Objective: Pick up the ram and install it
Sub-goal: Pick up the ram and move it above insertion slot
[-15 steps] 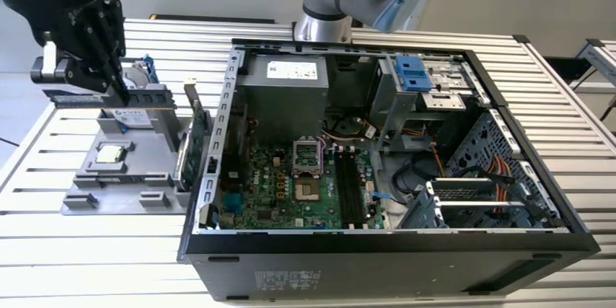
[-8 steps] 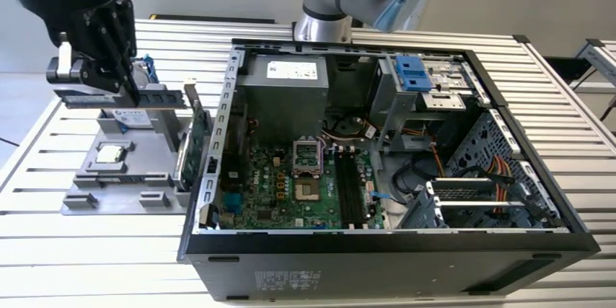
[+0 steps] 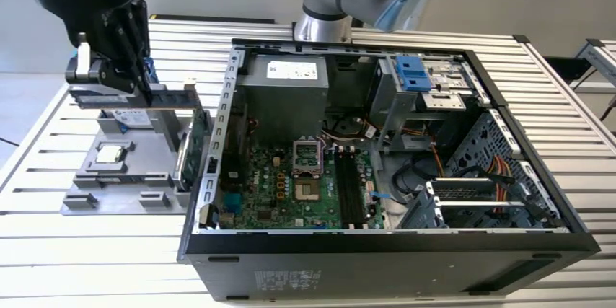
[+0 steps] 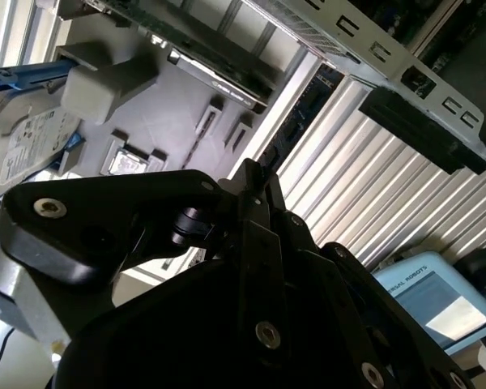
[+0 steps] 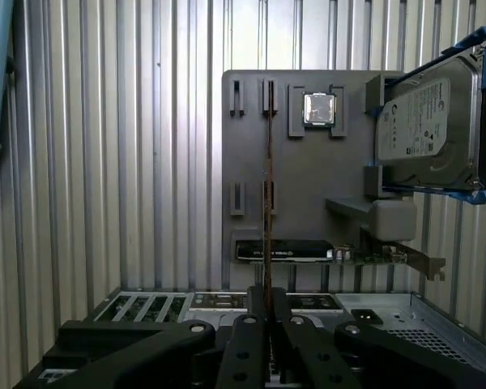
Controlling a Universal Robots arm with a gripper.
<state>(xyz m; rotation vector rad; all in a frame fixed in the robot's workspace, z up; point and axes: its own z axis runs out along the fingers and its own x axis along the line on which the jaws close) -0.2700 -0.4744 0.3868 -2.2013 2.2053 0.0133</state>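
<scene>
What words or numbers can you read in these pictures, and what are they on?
Hard drive, white label: print too small to read.
Power supply, white sticker: too small to read.
Computer case, sticker on its dark outer side: blurred.
Chip on the grey tray: marks too small.
Blue-edged screen: a maker's name, cut off at one end.
Ram, held in the gripper: edge-on, no print shows.
So only "ROBOTS", on the screen's edge, can be quoted.
</scene>
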